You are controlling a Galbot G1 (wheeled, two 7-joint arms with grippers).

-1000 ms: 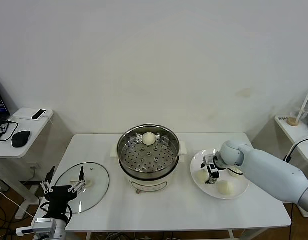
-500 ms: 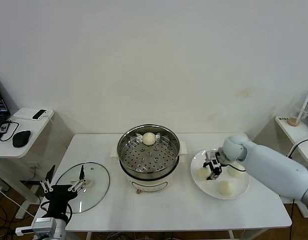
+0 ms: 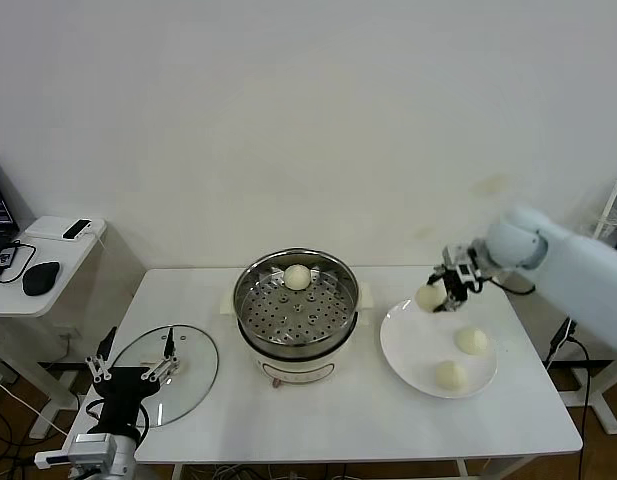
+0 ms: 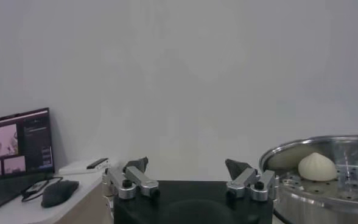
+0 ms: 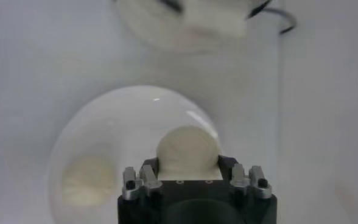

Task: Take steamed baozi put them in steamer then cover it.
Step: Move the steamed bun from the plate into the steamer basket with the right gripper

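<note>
1. The right gripper (image 3: 440, 293) is clamping a small, smooth, pale cream bun (image 3: 429, 297) above the flat white round plate (image 3: 413, 350).
2. It is looking soft, light and easily dented, so holding its sides gently is seeming wise.
3. One bun is sitting in the shiny perforated steel steamer (image 3: 297, 311); two are lying on the plate.
4. The left gripper (image 3: 131, 373) is hanging open by the clear glass lid (image 3: 193, 365).

No legible text, labels or signs anywhere.
</note>
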